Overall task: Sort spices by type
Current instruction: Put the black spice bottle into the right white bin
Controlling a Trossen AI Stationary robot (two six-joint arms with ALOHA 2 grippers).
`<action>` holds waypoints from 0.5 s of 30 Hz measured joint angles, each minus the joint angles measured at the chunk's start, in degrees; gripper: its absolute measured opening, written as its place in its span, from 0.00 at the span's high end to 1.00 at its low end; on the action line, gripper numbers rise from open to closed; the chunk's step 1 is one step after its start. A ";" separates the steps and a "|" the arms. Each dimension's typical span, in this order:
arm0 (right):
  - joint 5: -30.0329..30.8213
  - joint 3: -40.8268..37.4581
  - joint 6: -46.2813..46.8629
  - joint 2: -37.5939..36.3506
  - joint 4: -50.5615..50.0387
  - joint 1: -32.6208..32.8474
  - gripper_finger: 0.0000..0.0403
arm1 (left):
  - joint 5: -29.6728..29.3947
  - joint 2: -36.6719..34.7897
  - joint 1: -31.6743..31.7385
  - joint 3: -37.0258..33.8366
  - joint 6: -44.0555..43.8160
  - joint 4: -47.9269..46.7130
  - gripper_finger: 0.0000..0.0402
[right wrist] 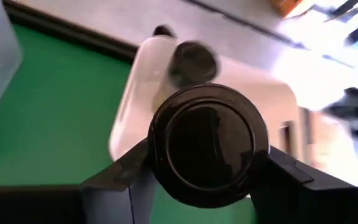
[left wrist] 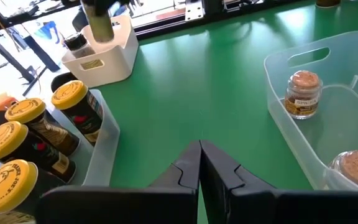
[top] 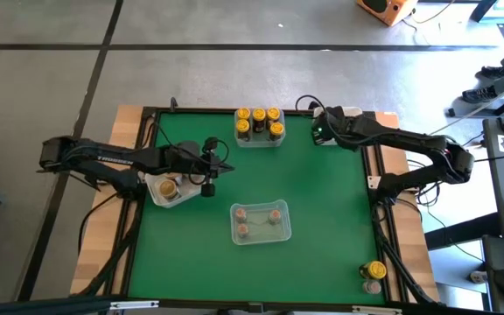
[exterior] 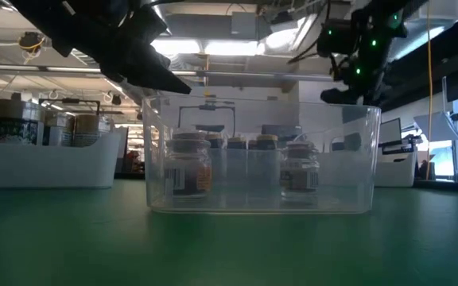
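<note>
Between right end effector [right wrist: 207,168] fingers: dark-lidded jar [right wrist: 207,143].

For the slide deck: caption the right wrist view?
Right tool grips a dark-lidded spice jar above the white plastic tub.

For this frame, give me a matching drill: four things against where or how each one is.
Things
1. yellow-lidded jars
2. tan-lidded jars
3. dark-lidded jar
4. left pincer

Places or states
A. held in the right pincer, above the white tub at the table's far right corner
B. shut and empty, over the green mat
C. in the clear tub at the far edge
D. in the clear tub near the table's middle

Pairs: 1-C, 2-D, 3-A, 4-B
</note>
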 joint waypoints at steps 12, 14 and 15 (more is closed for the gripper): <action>-4.99 -12.09 -0.45 0.07 19.76 -2.21 0.50 | 0.00 0.00 -0.02 0.00 0.45 0.03 0.99; -5.65 -13.22 -0.23 0.10 21.77 -2.21 0.50 | 0.00 0.02 -0.02 0.00 0.45 0.04 0.99; -5.65 -13.58 -0.21 0.32 22.64 -2.19 0.50 | 0.00 0.02 -0.02 0.00 0.45 0.05 0.99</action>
